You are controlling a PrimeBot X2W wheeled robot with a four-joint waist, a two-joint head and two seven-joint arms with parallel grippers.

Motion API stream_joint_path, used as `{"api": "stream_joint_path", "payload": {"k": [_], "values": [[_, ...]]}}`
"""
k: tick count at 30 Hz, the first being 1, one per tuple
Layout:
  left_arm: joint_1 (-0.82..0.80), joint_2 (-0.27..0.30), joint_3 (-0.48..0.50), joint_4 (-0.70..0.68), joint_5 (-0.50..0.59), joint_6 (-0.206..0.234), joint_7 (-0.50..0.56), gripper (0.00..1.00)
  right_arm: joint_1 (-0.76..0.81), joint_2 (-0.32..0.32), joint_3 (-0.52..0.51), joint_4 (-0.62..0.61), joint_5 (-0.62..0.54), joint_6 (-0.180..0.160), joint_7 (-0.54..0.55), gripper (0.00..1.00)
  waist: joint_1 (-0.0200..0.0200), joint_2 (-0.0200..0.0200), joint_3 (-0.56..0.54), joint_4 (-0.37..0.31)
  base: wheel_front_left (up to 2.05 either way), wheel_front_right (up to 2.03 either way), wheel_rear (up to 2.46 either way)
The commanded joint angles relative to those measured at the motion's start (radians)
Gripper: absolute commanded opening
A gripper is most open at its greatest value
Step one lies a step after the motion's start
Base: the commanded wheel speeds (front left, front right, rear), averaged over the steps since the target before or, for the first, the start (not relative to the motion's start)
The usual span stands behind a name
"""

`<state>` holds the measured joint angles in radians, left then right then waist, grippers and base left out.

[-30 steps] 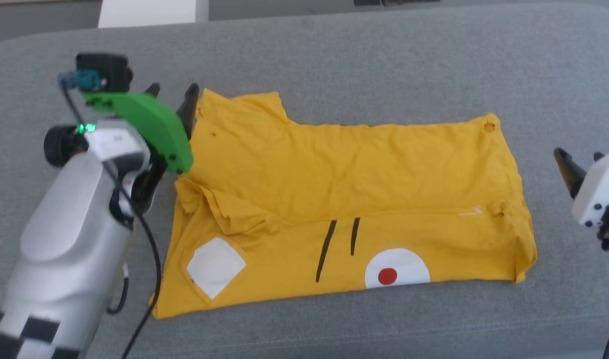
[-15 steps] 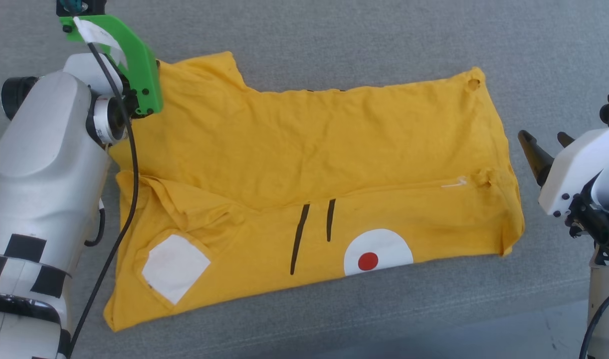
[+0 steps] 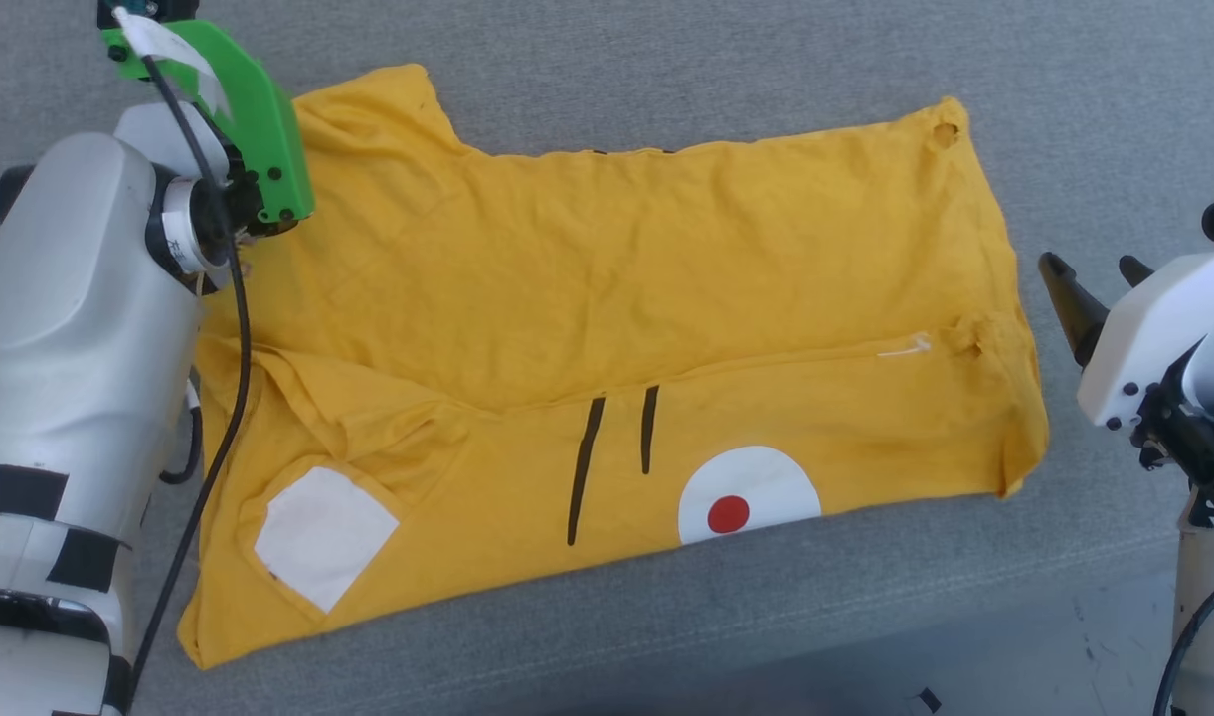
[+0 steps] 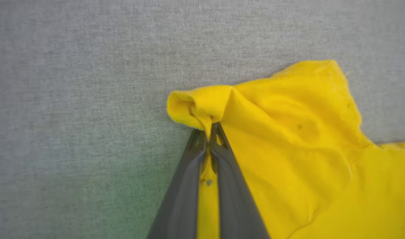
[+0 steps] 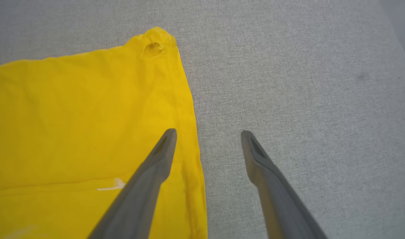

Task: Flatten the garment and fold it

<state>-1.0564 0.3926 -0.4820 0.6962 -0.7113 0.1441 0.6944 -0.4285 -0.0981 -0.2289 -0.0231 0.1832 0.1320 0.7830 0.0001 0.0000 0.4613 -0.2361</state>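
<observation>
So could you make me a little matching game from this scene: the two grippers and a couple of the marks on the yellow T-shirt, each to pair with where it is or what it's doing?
Column one:
1. left gripper
2. right gripper
3. red dot
4. white square patch

Column two:
A. open, beside the right edge of the T-shirt
B. inside a white circle
C. shut on a pinch of yellow cloth
D. near the shirt's lower left corner in the head view

Pairs: 1-C, 2-A, 3-B, 4-D.
</observation>
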Motion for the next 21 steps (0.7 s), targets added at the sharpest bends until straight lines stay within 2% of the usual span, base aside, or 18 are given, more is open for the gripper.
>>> {"api": "stream_joint_path", "payload": {"k": [1, 9, 14, 21], "values": [[0.029, -0.008, 0.016, -0.006, -0.023, -0.01, -0.02, 0.0, -0.017, -0.006, 0.002, -0.009, -0.009, -0.001, 0.003, 1.0, -0.0001, 0.0, 0.002, 0.014, 0.0, 0.0, 0.0], [0.027, -0.006, 0.084, -0.129, -0.085, -0.065, -0.12, 0.0, -0.155, -0.07, 0.008, 0.013, -0.055, -0.001, 0.06, 1.0, -0.0001, 0.0, 0.019, 0.076, 0.0, 0.0, 0.0], [0.054, 0.0, 0.096, -0.235, -0.104, -0.077, -0.135, 0.0, -0.266, -0.111, 0.019, 0.106, -0.112, -0.001, 0.096, 1.0, -0.0001, 0.0, 0.052, 0.125, 0.0, 0.0, 0.0], [0.096, 0.008, 0.093, -0.343, -0.121, -0.077, -0.122, 0.0, -0.337, -0.142, 0.034, 0.237, -0.193, -0.001, 0.116, 1.0, -0.0001, 0.0, 0.099, 0.176, 0.0, 0.0, 0.0]]}}
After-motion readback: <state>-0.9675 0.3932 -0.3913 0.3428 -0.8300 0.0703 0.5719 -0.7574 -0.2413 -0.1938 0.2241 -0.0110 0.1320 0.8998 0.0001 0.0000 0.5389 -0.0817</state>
